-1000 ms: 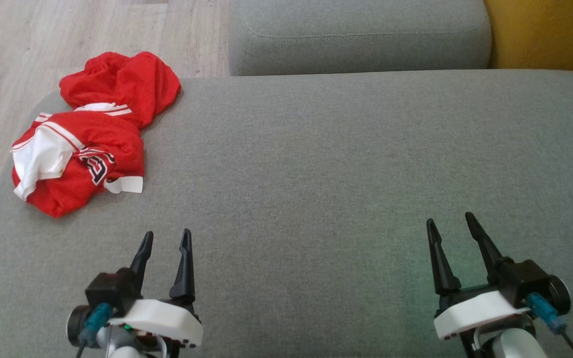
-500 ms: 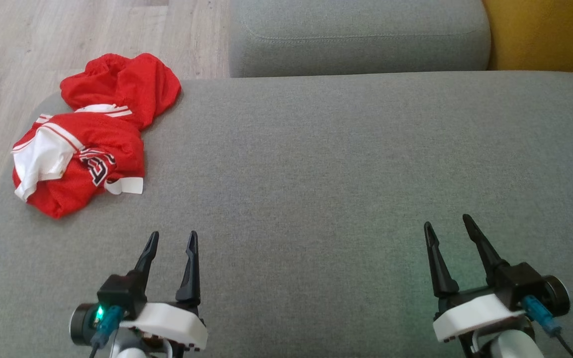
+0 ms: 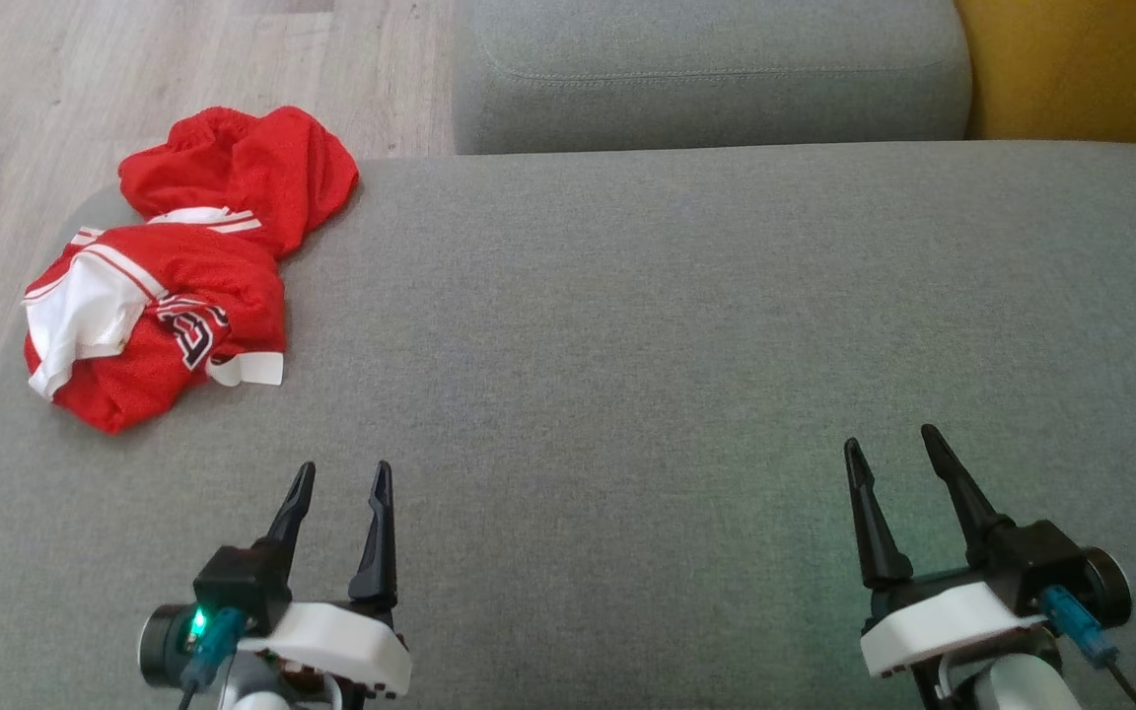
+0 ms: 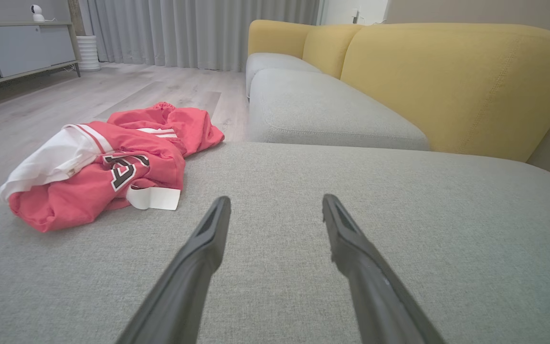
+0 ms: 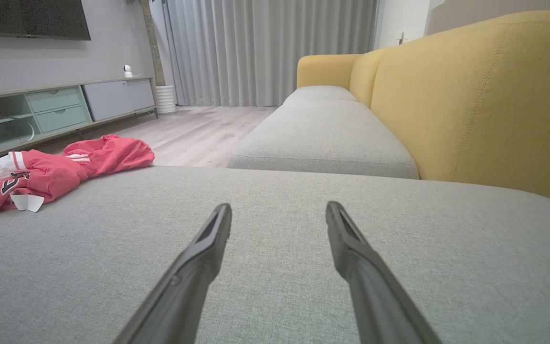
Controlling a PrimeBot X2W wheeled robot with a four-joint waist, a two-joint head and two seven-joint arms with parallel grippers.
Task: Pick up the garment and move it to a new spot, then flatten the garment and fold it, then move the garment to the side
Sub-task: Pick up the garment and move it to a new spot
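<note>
At the far left of the head view, the garment lies crumpled on the far left corner of the grey sofa seat. It is a red jersey with white trim and dark lettering, and its upper part hangs over the seat's edge above the wooden floor. A white label sticks out at its near edge. Nothing touches it.

The left pincer hovers over the seat at the lower left, near the garment but apart from it, with its two dark fingers spread and nothing between them. In the left wrist view the garment lies to the upper left of the parted pincer.

The middle of the seat is bare grey cloth. Beyond it lies a second grey cushion.

The right pincer hovers at the lower right, well apart from the garment, fingers likewise spread and holding nothing. At the top right corner is the yellow backrest.

In the right wrist view, a low cabinet stands along the wall at far left, with pale green drawers pushed shut and an open shelf whose contents I cannot tell. A small white camera sits on top of it. The garment lies below it, and to the right hang grey curtains. The right pincer stands open over the seat.
</note>
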